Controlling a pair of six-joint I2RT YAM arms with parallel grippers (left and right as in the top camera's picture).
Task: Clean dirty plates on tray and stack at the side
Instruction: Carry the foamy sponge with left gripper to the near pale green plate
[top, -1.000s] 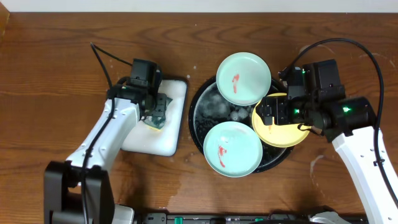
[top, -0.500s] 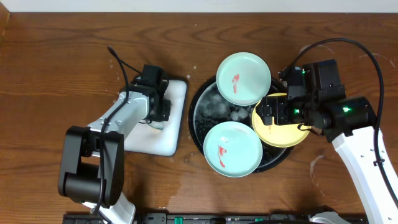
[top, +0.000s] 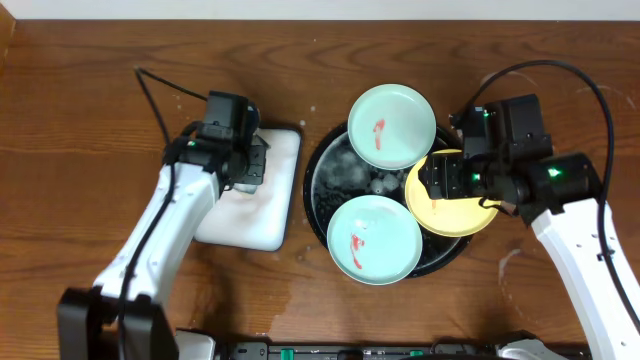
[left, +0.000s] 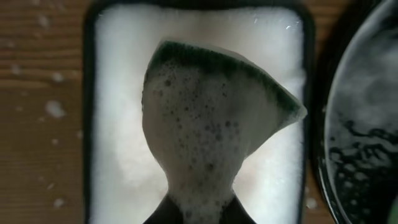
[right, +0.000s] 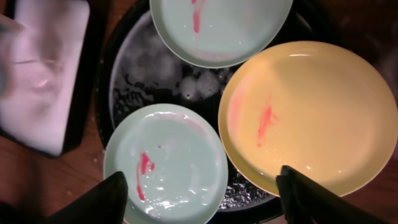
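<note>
yellow plate (right: 305, 115): stiff, light, wet and likely slippery; grab at the rim
left end effector (left: 199, 210): clamped on sponge (left: 211, 124)
right end effector (right: 202, 190): spread apart, empty

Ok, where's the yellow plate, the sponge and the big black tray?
yellow plate (right: 305, 112), right wrist view, its middle.
sponge (left: 211, 124), left wrist view, its foamy middle.
black tray (top: 335, 180), overhead view, bare soapy floor on its left side.

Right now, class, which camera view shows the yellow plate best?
The right wrist view: the yellow plate fills the frame's right, nearly whole, its red smear plain. Overhead, the right fingers cover part of it. The left wrist view shows the soapy sponge, not this plate.
</note>
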